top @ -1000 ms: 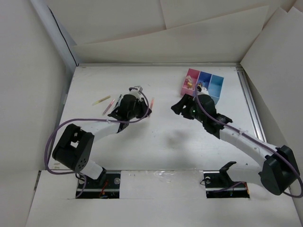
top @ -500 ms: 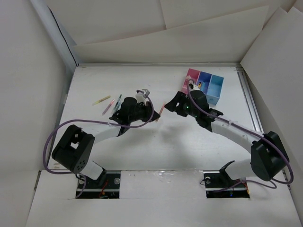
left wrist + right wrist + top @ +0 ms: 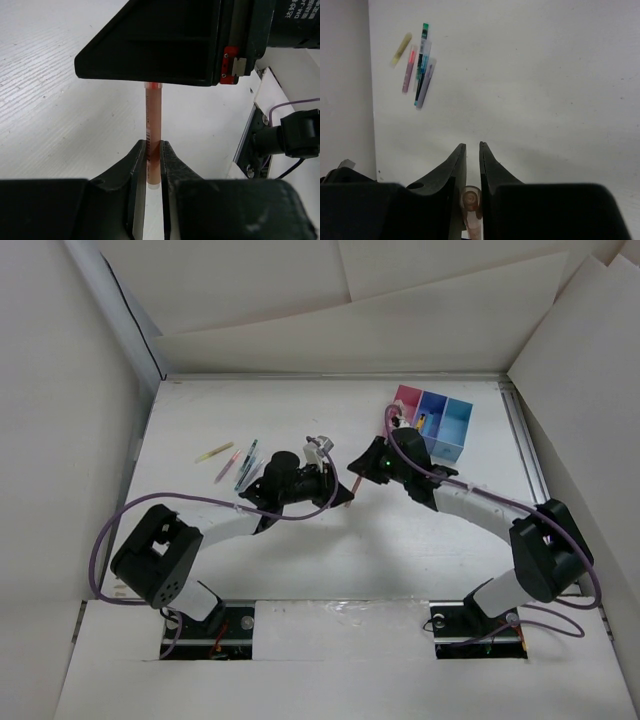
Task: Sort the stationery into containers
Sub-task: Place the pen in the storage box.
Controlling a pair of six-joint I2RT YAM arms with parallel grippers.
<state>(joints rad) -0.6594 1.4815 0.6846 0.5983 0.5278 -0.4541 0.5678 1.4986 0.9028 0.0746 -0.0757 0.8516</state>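
Note:
A pinkish pen [image 3: 352,483] hangs above the table middle, held between both arms. My left gripper [image 3: 151,146] is shut on its lower end [image 3: 152,125]. From the opposite side my right gripper [image 3: 472,146] has its jaws drawn in around the pen's other end [image 3: 471,197], which sits deep between the fingers. More stationery lies at the far left: a yellow pen [image 3: 213,452], a pink pen [image 3: 226,466] and green and light-blue pens [image 3: 246,462]. The containers stand at the back right: pink [image 3: 405,400], dark blue [image 3: 433,405] and light blue [image 3: 457,420].
Small items lie inside the pink and dark blue bins. White walls enclose the table on the left, back and right. The loose pens [image 3: 422,70] lie close to the left wall. Purple cables loop beside both arms.
The left arm carried the pinkish pen to the right. The right arm swung left from the bins to meet it, and its jaws closed from wide open onto the pen.

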